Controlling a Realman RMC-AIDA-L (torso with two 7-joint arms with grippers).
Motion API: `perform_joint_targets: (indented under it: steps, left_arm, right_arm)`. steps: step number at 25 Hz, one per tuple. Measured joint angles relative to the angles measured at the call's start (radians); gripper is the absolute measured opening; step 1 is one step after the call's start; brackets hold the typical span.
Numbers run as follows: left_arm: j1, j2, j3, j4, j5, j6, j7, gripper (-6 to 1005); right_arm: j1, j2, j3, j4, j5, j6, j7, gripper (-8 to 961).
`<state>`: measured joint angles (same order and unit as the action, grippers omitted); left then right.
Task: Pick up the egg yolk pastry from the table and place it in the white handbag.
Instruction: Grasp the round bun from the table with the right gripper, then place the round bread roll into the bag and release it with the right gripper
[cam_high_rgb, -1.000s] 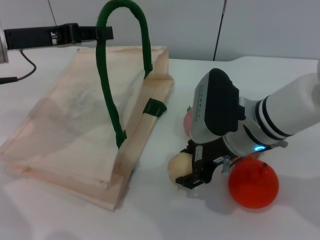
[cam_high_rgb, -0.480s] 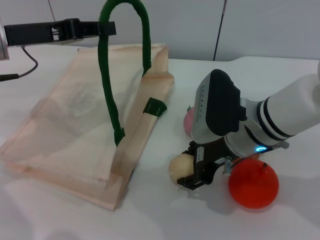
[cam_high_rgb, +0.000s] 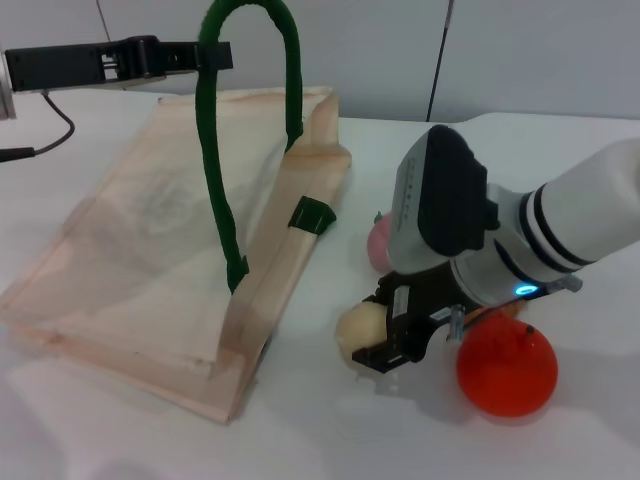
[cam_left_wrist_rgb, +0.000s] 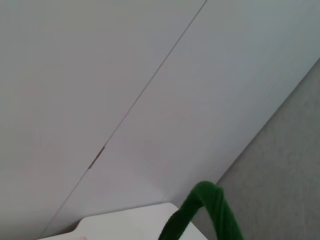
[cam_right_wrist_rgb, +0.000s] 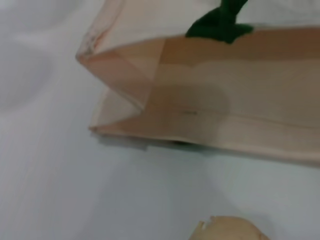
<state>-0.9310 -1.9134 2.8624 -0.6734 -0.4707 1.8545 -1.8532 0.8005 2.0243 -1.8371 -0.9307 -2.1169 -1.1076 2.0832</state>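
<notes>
Here the right gripper (cam_high_rgb: 385, 335) sits low on the white desk (cam_high_rgb: 560, 150), near its front right part, with its dark fingers closed around the egg yolk pastry (cam_high_rgb: 357, 328). The pastry rests on the desk just beside the open right side of the white handbag (cam_high_rgb: 150, 250), and much of its right side is hidden by the gripper. In the right wrist view only a pale sliver of the pastry (cam_right_wrist_rgb: 227, 229) shows, cut off by the picture's edge, with the handbag (cam_right_wrist_rgb: 225, 100) beyond it. A red-orange ball (cam_high_rgb: 506, 367) lies just beside the gripper, toward the desk's front right corner. A pink ball (cam_high_rgb: 379, 244) is mostly hidden behind the right wrist.

The handbag lies flat over the left half of the desk. The left gripper (cam_high_rgb: 195, 57) is raised above its far end and pinches 1 green handle (cam_high_rgb: 215, 150), holding the loop upright. In the left wrist view only the top of the handle (cam_left_wrist_rgb: 205, 215) is visible against the wall.
</notes>
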Motion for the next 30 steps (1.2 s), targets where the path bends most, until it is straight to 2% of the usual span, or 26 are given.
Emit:
perform_joint_targets:
  steps: [12,21,30]
  left_arm:
    - [0.004,0.007,0.000,0.000,-0.019,0.016,-0.002,130]
    - [0.005,0.010,0.000,0.000,-0.051,0.058,-0.003,130]
    - [-0.013,0.010,0.000,0.003,-0.080,0.093,-0.006,130]
  right_arm:
    - [-0.028,-0.003,0.069,-0.073,-0.007,-0.057,-0.001,643]
    - [-0.059,-0.005,0.142,-0.176,-0.009,-0.081,-0.006,635]
    - [0.010,0.005,0.123,-0.153,0.028,-0.006,-0.017,631]
